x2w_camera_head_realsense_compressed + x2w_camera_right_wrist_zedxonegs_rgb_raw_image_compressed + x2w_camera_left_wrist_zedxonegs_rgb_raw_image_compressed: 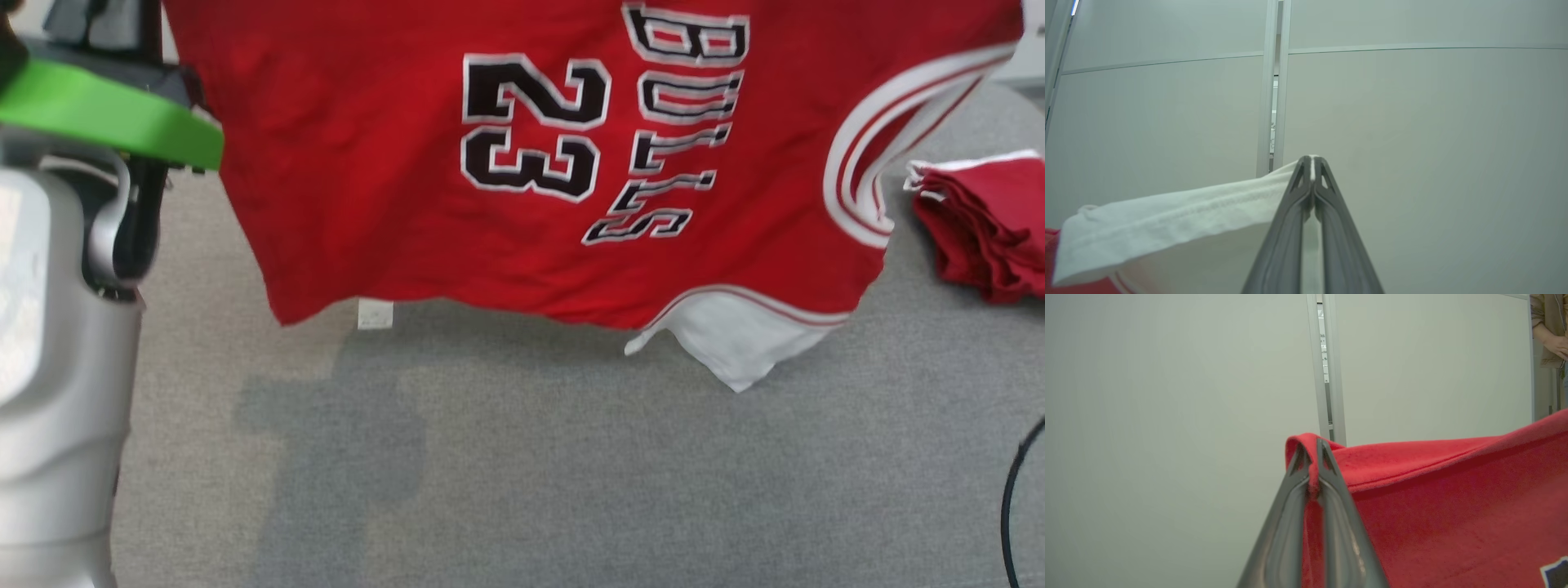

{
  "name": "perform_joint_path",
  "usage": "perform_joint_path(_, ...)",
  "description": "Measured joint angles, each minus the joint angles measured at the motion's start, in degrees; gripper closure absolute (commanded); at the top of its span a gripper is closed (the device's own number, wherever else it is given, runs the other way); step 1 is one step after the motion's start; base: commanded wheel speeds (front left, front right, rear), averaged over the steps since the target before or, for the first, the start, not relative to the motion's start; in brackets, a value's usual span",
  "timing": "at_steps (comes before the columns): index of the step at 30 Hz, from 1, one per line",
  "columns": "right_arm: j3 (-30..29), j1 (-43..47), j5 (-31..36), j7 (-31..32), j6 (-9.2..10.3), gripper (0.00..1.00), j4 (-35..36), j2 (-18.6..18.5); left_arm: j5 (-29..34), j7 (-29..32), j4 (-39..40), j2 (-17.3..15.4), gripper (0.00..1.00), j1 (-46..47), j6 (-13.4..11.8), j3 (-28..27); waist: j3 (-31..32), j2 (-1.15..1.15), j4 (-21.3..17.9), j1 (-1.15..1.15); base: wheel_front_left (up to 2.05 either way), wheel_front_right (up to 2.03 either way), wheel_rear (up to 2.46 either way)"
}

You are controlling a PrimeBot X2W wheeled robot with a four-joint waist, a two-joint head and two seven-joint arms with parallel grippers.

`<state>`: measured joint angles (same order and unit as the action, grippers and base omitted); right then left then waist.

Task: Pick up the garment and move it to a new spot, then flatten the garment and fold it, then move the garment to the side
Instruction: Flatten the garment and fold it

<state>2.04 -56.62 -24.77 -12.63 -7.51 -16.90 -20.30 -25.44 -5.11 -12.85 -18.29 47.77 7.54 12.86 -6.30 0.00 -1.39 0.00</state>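
While left claw (1312, 447) and right claw (1312, 161) pinch its top edge, the jersey (367, 204) hangs. Its length runs sideways, armhole end rightward.

head downward; wrists close on jersey (367, 204)

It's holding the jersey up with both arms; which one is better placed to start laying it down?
Probably left: the left gripper pinches the jersey by its red edge above grey surface, while the right gripper holds white trim near the folded red pile.
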Motion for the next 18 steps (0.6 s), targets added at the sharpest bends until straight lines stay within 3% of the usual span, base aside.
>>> perform_joint_path(11,-3.93,-24.15,12.44,-2.12,-0.04,1.00,-13.58,2.75,2.63,-6.19,-15.46,0.09,1.00,22.44,-0.44,-0.74,-12.04,0.00,-0.60,0.00,0.00,0.00,0.00)
perform_joint_path(18,-9.98,-32.66,19.64,-2.36,-0.05,1.00,-13.26,5.50,6.10,-9.61,-22.64,-0.27,1.00,34.07,-0.54,-0.60,-19.83,0.00,-1.08,0.00,0.00,0.00,0.00)
